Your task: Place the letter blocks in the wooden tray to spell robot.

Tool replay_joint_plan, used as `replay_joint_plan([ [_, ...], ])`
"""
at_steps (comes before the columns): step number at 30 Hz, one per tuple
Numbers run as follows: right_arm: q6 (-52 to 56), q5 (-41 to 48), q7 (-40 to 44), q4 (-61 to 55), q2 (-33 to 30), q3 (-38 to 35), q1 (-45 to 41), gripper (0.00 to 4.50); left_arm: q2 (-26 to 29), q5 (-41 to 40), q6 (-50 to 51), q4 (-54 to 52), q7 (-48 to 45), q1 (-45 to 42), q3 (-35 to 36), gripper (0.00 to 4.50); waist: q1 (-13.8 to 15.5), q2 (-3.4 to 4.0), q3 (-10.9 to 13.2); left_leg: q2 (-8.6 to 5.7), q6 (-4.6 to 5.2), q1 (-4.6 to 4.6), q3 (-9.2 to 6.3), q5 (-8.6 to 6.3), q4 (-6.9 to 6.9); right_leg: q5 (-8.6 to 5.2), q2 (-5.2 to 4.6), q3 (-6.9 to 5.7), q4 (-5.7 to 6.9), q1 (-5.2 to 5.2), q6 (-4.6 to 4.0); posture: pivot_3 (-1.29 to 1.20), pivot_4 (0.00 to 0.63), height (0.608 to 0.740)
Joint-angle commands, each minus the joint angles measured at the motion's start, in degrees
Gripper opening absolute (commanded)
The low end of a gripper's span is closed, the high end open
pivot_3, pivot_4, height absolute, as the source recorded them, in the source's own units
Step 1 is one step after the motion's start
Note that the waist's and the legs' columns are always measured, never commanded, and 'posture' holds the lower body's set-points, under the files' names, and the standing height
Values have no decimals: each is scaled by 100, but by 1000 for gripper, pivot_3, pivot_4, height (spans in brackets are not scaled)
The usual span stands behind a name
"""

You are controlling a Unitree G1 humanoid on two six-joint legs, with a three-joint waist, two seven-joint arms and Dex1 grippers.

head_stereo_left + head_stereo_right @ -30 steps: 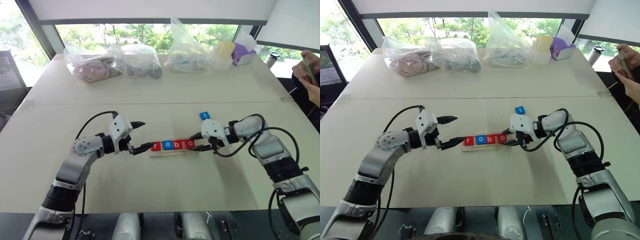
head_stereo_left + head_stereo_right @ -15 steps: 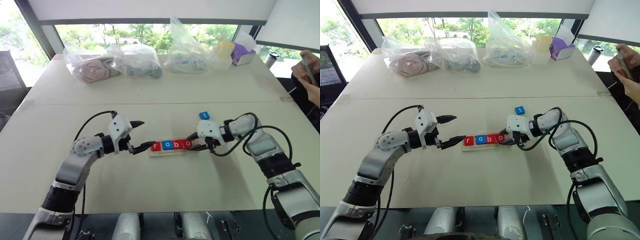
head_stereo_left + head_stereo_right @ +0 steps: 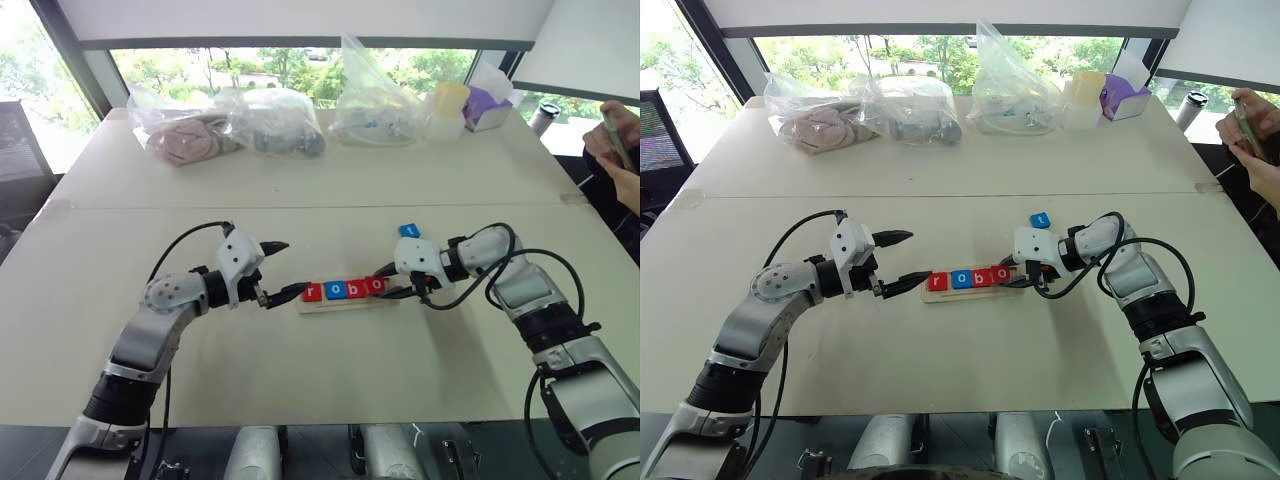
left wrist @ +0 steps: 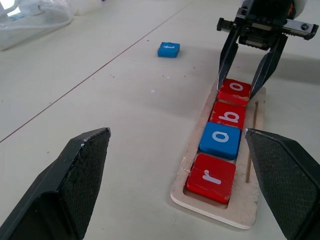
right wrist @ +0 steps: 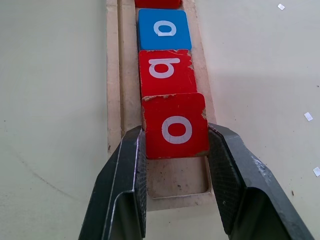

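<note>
The wooden tray lies at the table's middle, between my two grippers. In it sit letter blocks in a row: red r, blue o, red b and red o. My right gripper reaches in from the tray's right end, and its fingers press both sides of the red o. That block's far edge butts against the b. The blue t block lies loose on the table behind the right gripper. My left gripper stands wide open and empty at the tray's left end.
Clear plastic bags of items, a yellow cup and a purple box line the table's far edge. A person's hand holding a phone shows at the right border. Bare tabletop surrounds the tray.
My right gripper has edged left with the red o, bringing it up against the b in the tray. The left arm has kept still.
</note>
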Motion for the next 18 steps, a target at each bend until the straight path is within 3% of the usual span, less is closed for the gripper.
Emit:
replay_joint_plan([
  [1, 31, 17, 50, -85, 41, -25, -123, 3560, 14, -55, -48, -231, 15, 5, 108, 4500, 0, 0, 0, 0, 0, 0, 0, 0, 0, 0, 0, 0, 0, 0, 0, 0, 150, 740],
  [3, 117, 62, 92, -123, 45, -49, -164, 4489, 10, -50, -52, -226, 21, 6, 107, 4500, 0, 0, 0, 0, 0, 0, 0, 0, 0, 0, 0, 0, 0, 0, 0, 0, 150, 740],
  [18, 148, 124, -65, -134, -140, -302, -219, 4489, -17, -50, -76, -189, -9, -15, 79, 4500, 0, 0, 0, 0, 0, 0, 0, 0, 0, 0, 0, 0, 0, 1, 0, 0, 150, 740],
])
